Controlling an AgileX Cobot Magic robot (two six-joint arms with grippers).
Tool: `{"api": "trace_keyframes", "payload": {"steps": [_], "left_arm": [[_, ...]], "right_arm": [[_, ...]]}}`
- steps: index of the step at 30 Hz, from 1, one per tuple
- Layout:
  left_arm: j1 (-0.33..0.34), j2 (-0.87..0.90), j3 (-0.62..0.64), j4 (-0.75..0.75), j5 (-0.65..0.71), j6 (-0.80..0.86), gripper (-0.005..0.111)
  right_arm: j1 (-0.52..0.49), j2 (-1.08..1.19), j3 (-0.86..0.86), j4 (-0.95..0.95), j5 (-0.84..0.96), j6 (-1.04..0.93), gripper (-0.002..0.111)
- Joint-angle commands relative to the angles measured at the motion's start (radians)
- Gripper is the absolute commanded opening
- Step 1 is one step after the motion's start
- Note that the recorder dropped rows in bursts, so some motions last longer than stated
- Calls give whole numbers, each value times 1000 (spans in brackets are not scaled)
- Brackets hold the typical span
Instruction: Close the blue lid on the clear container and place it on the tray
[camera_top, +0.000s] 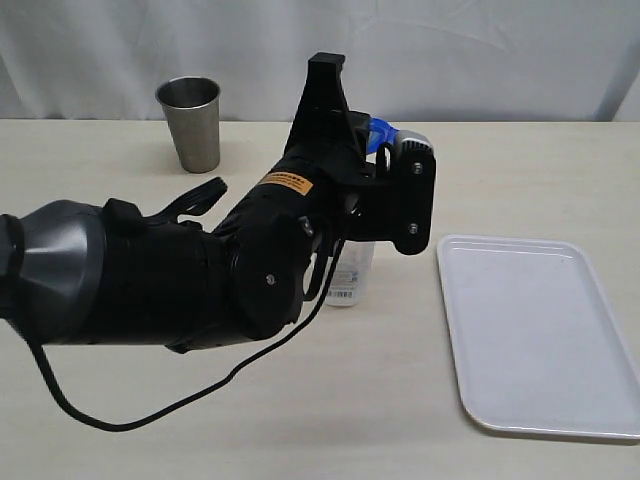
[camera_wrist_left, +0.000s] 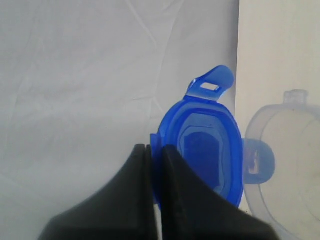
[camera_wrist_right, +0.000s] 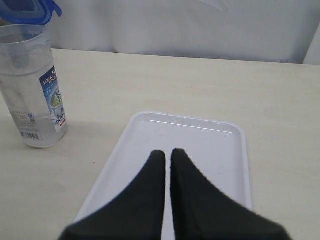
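My left gripper (camera_top: 376, 150) is shut on the rim of the blue lid (camera_top: 381, 131) and holds it at the mouth of the clear container (camera_top: 350, 276), which stands upright on the table left of the tray (camera_top: 540, 330). The arm hides most of the container. In the left wrist view the lid (camera_wrist_left: 207, 150) stands on edge in the left gripper (camera_wrist_left: 154, 147), one flap sticking out, beside the container's open rim (camera_wrist_left: 290, 165). The right gripper (camera_wrist_right: 168, 152) is shut and empty, well above the table, pointing nearly level toward the white tray (camera_wrist_right: 200, 137). It is outside the exterior view. The labelled container (camera_wrist_right: 32, 95) stands beyond the tray's side, the lid (camera_wrist_right: 30, 11) at its top.
A steel cup (camera_top: 190, 122) stands at the back left of the pale wooden table (camera_top: 330, 420). A black cable (camera_top: 200, 395) loops from the left arm down onto the table. A white curtain closes the far side.
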Motion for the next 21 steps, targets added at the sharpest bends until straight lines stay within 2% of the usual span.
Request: {"api": "trace_keyframes", "payload": {"steps": [1, 21], "left_arm": [[-8, -7, 2, -5, -18, 29, 0], [-8, -7, 2, 9, -58, 29, 0]], "right_arm": [[-6, -4, 3, 1, -2, 4, 4], [-6, -4, 3, 1, -2, 4, 4]]}}
